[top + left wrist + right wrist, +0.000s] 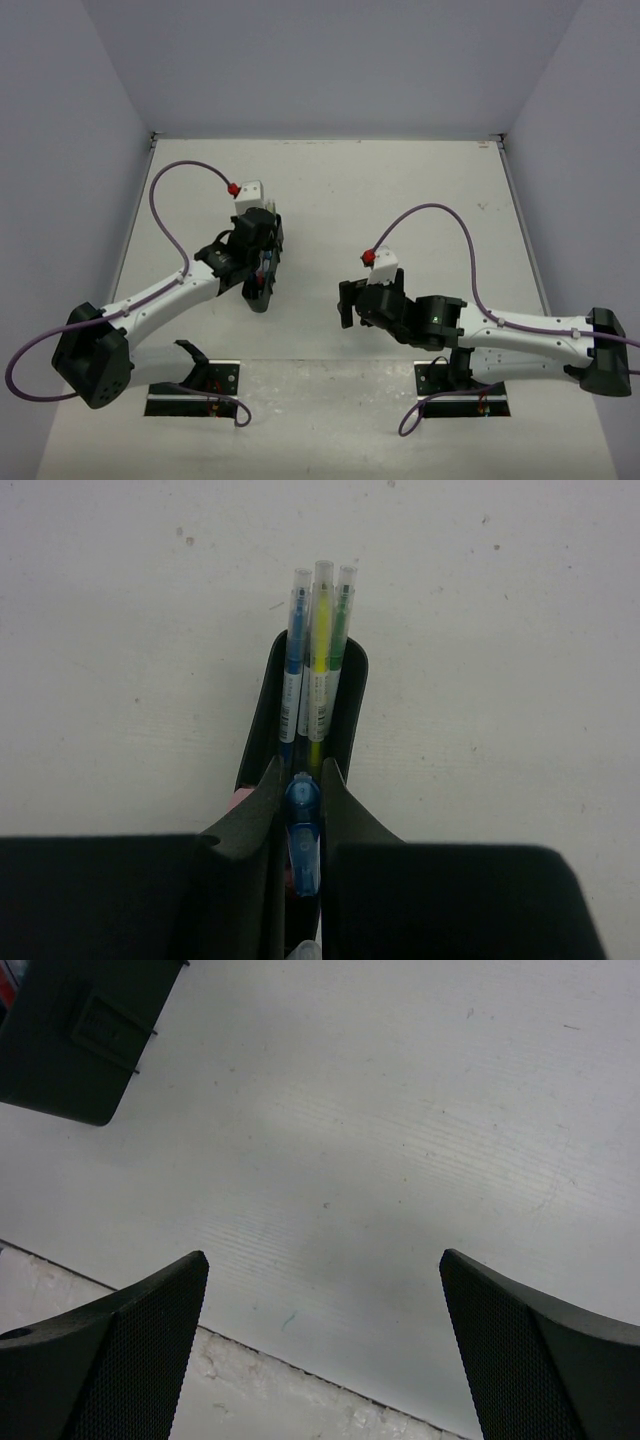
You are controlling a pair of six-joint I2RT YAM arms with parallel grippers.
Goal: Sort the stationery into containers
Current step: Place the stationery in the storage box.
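White tabletop point(400, 190), scuffed and speckled, sits boxed in by pale grey walls point(330, 60). Left of centre in the overhead view, the left gripper point(300, 785) hangs over the black organiser point(262, 710), its fingers nearly together and clamped on a blue piece point(301, 825). Blue, yellow and green pens point(320, 630) poke from the organiser's far end. The right gripper point(322, 1254) is spread wide above the table.

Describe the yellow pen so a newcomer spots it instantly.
Find the left end effector, closed on a chunky blue piece, at the black organiser. Three clear-capped pens stick out beyond it; the yellow pen is the middle one, between a blue pen and a green pen.
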